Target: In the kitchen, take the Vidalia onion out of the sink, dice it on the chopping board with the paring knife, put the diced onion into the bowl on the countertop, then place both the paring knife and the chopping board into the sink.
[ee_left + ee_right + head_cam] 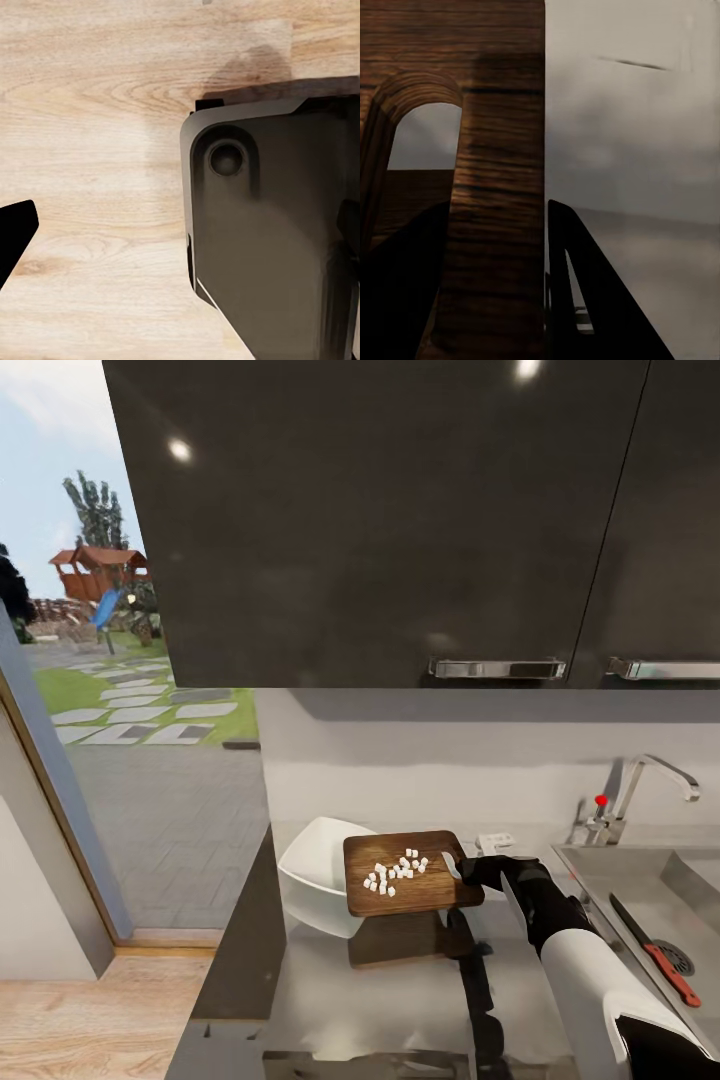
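White dice (397, 872), brown board (425, 890)

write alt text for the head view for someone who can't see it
The right tool holds the chopping board, carrying white onion dice, lifted over the white bowl on the grey countertop. The paring knife lies in the sink.

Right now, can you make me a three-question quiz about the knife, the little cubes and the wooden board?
1. Where is the paring knife? A in the sink B in the bowl C on the board
2. What colour are the onion dice? A green B white C red
3. The chopping board is: A flat on the countertop B held up by the right gripper over the bowl C on the floor

A: red handle lies in the basin.
B: white cubes on brown wood.
B: the gripper clamps the board's handle end, shadow beneath.
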You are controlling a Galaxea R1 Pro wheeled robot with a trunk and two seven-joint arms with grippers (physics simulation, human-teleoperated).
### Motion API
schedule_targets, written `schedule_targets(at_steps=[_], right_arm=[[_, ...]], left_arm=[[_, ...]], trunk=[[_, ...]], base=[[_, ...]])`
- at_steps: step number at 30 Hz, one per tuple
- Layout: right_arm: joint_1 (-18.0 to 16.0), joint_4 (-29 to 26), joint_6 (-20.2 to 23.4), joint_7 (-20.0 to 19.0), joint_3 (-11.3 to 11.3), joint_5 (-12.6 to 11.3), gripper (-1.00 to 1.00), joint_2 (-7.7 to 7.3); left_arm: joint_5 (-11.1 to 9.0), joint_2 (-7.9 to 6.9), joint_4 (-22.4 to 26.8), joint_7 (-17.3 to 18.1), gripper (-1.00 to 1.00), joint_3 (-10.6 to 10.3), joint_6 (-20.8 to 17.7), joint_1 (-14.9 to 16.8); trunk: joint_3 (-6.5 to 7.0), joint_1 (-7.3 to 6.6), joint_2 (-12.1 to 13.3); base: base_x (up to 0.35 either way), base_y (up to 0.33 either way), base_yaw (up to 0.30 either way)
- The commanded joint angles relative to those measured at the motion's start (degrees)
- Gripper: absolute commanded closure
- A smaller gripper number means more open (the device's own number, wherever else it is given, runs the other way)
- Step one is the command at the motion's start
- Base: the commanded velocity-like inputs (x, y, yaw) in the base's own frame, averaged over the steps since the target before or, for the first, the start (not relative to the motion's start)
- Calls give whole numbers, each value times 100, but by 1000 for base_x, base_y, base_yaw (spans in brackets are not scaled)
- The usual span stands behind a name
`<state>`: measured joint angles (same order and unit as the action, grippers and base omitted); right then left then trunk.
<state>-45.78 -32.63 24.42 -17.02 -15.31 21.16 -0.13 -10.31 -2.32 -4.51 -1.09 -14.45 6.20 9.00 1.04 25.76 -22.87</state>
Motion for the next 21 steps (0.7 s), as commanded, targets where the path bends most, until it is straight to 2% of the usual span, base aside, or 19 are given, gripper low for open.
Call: schedule_targets(at_steps=[1,21], right_arm=[[-1,-8,18,-56,-34,55,100,4],[-1,-15,18,-56,-34,55,100,4]], left_arm=[[-51,3,-23,1,-100,-49,39,6],[-51,21,-20,4,-100,-49,39,6]], trunk=[[-2,2,-4],[-2,2,-4]], base=[[0,0,0],[0,0,0]])
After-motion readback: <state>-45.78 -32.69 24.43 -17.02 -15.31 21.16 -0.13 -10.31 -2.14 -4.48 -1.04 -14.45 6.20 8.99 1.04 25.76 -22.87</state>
